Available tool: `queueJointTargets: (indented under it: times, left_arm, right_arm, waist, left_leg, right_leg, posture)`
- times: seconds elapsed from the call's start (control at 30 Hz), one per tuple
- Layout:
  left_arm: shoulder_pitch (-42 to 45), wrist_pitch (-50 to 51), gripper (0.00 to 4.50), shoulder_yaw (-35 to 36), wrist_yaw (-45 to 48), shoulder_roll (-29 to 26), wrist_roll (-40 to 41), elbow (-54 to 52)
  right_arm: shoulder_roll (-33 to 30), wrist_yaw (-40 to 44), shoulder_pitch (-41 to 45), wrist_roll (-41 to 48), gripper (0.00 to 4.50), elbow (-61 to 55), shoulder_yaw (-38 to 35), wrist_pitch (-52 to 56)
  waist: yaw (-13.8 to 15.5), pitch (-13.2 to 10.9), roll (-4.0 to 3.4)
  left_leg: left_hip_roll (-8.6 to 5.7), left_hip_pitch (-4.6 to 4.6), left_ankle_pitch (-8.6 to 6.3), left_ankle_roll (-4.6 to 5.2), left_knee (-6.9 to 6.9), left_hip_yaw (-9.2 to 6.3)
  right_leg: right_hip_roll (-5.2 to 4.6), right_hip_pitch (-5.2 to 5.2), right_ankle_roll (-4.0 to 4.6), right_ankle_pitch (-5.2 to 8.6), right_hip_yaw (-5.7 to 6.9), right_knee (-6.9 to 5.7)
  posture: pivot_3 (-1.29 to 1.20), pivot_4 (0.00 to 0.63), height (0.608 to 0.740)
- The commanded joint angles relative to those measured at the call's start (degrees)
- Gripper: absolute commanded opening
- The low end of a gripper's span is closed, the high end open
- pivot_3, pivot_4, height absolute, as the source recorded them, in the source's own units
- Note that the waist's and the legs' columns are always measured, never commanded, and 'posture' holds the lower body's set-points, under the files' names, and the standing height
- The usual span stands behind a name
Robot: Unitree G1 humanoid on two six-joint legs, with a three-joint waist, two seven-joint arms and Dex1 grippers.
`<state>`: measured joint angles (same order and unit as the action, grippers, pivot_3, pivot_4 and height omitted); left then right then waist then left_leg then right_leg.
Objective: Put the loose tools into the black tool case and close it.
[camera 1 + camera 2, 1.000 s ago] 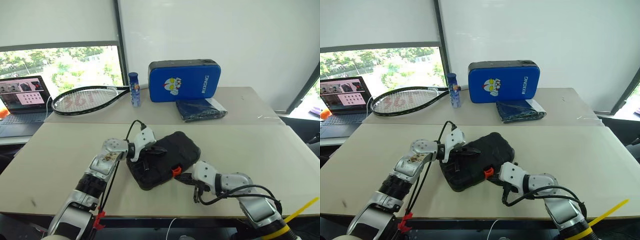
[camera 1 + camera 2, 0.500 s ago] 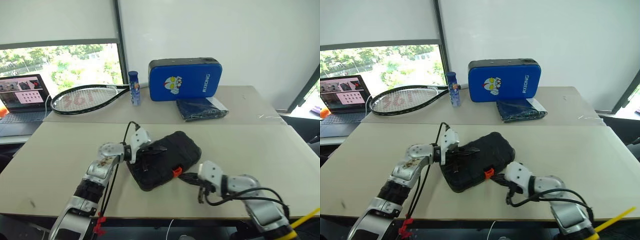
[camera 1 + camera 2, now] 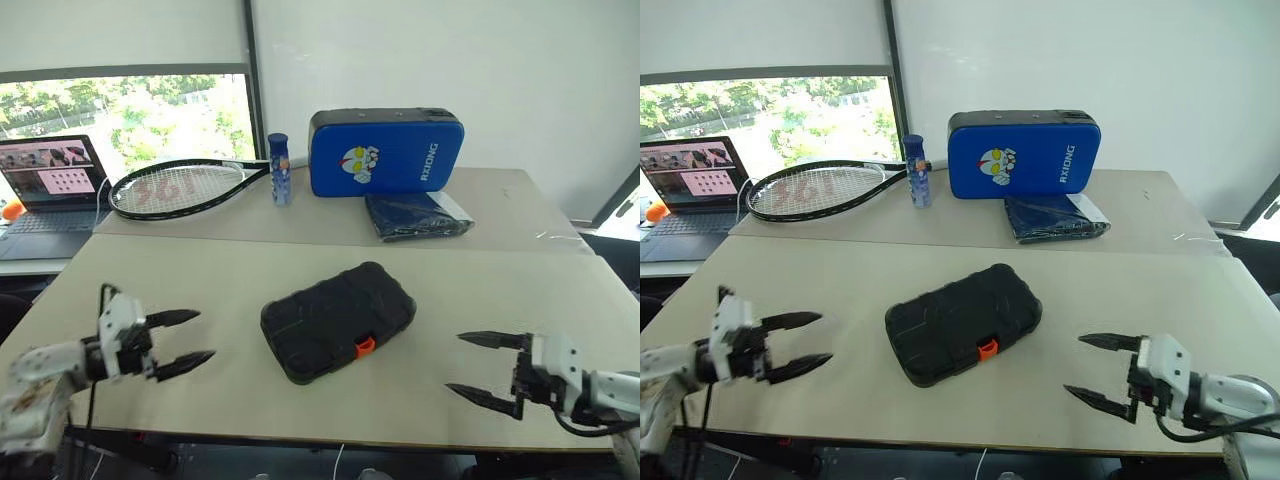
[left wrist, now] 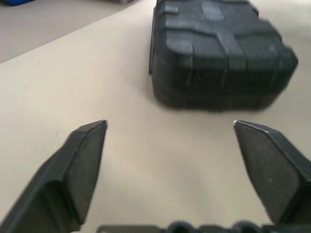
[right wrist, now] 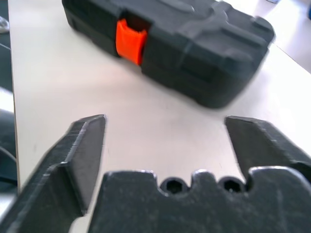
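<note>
The black tool case (image 3: 338, 319) lies closed in the middle of the near table, its orange latch (image 3: 365, 347) facing the front edge. The loose tools are out of view. My left gripper (image 3: 186, 340) hovers open well to the case's left, fingers pointing toward it, nothing between them. Off to the case's right, my right gripper (image 3: 472, 364) is open too and empty. The left wrist view shows the case's end (image 4: 218, 53) beyond the spread fingers (image 4: 82, 160). In the right wrist view the latch (image 5: 130, 35) and case side (image 5: 194, 53) sit ahead of the fingers.
On the far table lie a black racket (image 3: 185, 188), a blue bottle (image 3: 280, 168), a blue padded bag (image 3: 386, 152) and a dark folded cloth (image 3: 418, 214). A laptop (image 3: 48, 185) stands at the far left. The table's front edge runs just below both grippers.
Both grippers have let go of the case, opened, and swung outward to either side, the left to the left and the right to the right. The camera view has also shifted slightly.
</note>
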<state>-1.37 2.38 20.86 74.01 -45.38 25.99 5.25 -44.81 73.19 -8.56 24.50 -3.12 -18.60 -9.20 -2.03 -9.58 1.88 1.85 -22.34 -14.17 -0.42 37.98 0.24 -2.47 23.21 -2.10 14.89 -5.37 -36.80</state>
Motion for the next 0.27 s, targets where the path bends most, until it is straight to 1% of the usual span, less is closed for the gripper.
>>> queueJointTargets:
  times: [0.03,0.1,0.27]
  left_arm:
    - [-3.6,-5.7,4.48,3.4,-1.3,-1.2,-2.3,0.7]
    - [-4.0,-7.4,4.48,3.3,-4.2,-1.2,-4.5,1.3]
    - [-3.7,-8.6,4.48,2.5,-6.5,-0.5,-4.6,0.0]
  right_arm:
    - [-1.3,2.0,-2.3,2.6,4.44,-0.1,-3.4,-1.6]
    - [-1.3,1.8,-2.7,3.6,4.44,0.0,-3.7,-0.2]
    - [-0.2,1.6,-1.0,2.5,4.44,0.7,-2.6,-3.4]
  waist:
    - [0.0,0.0,0.00]
    - [0.1,0.0,0.00]
    - [0.1,0.0,0.01]
  left_leg:
    - [0.00,0.01,0.00,0.00,-0.02,0.00]
    - [0.01,0.03,0.00,0.00,-0.02,0.00]
    - [0.02,0.13,0.06,-0.04,-0.02,0.07]
  right_leg:
    - [0.00,0.00,0.01,0.01,-0.01,-0.01]
    - [0.02,-0.02,0.02,0.01,0.00,-0.02]
    - [0.01,-0.08,-0.22,0.14,-0.04,-0.03]
  posture:
    - [0.00,0.150,0.740]
    - [0.00,0.150,0.740]
    - [0.00,0.150,0.740]
